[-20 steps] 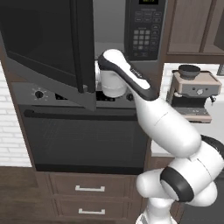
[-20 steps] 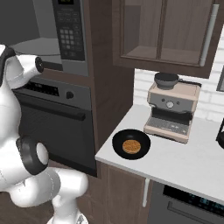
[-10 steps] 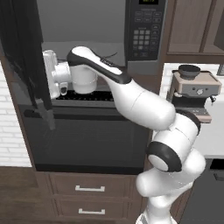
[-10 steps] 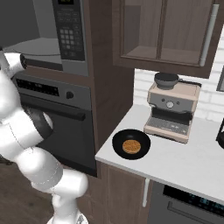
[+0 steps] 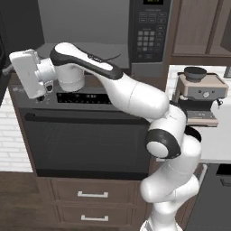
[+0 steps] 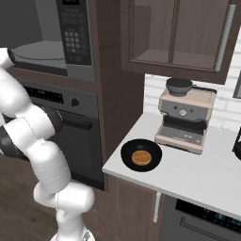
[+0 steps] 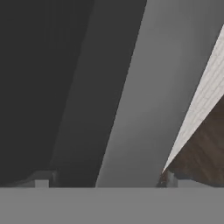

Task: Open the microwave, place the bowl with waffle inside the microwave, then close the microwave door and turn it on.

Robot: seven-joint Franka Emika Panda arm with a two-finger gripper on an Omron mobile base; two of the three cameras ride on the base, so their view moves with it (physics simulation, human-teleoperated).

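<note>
Kitchen wall of dark wood cabinets, white bench [image 6: 197,174] on the robot's right. Nearest on the bench: bowl with waffle [image 6: 141,156], black, waffle flat in it, just beside the coffee machine [image 6: 184,115], which sits at its 1 o'clock in the right base view. Bowl untouched, no arm near it.

Farther back: microwave [image 5: 103,31] stands open, cavity and turntable [image 6: 35,49] exposed, keypad at the right edge. Microwave door [image 7: 140,87] swung fully out to the left; hand view sits close against its grey frame and dark glass.

Gripper [image 5: 9,68] at the far left, 9 o'clock of the cavity in the left base view, fingers spread wide, holding nothing. Arm stretched long and level across the oven's [image 5: 90,135] top edge.

Judgement: door step looks done. Bowl lies well apart, off toward 3 o'clock from the fingers, so the arm must swing the full width back right.
</note>
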